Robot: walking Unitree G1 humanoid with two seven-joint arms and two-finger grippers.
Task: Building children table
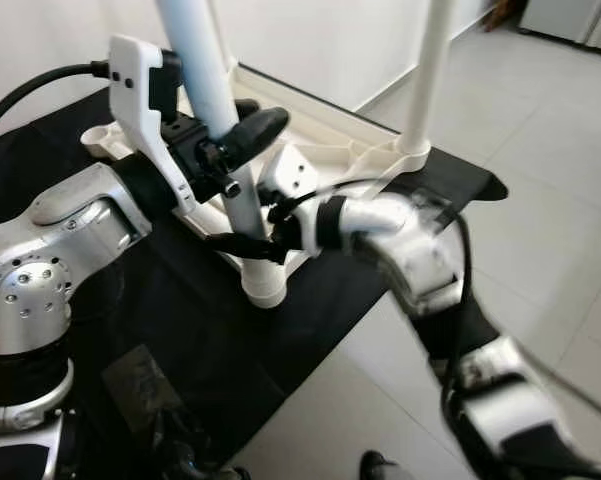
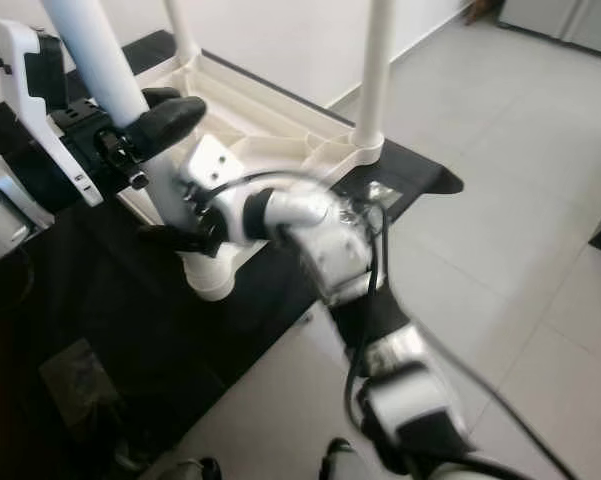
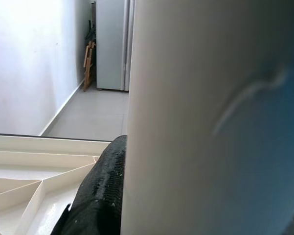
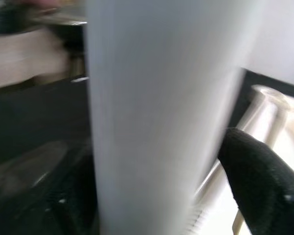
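White plastic: an upturned children's table top [image 1: 320, 140] lies underside up, its ribbed frame showing, on a black cloth [image 1: 280, 330] spread over a table.
Near leg: a white table leg [image 1: 215, 110] stands upright in the corner socket [image 1: 263, 285] closest to the robot, at the edge of the cloth.
Far leg: a second white leg [image 1: 427, 70] stands upright in the socket at the corner on the robot's right.
Third leg: another white leg [image 2: 180, 30] rises behind, at the back of the top.
Left end effector [image 1: 230, 145]: up on the near leg above the table top, its black fingers [image 3: 95, 196] closed round the leg, one pressed flat against it in the left wrist view.
Right end effector [image 1: 245, 245]: low on the same leg, just above the socket, its black fingers [image 4: 257, 183] clasped on either side of the leg and touching it.
Arms: both silver arms reach forward to the one leg, left above right.
Floor: pale tiles [image 1: 540, 180] beyond the cloth, a white wall [image 1: 320, 40] behind.
Background: a white cabinet or appliance [image 3: 110, 44] stands by the wall, with something wooden [image 3: 89, 63] leaning beside it.
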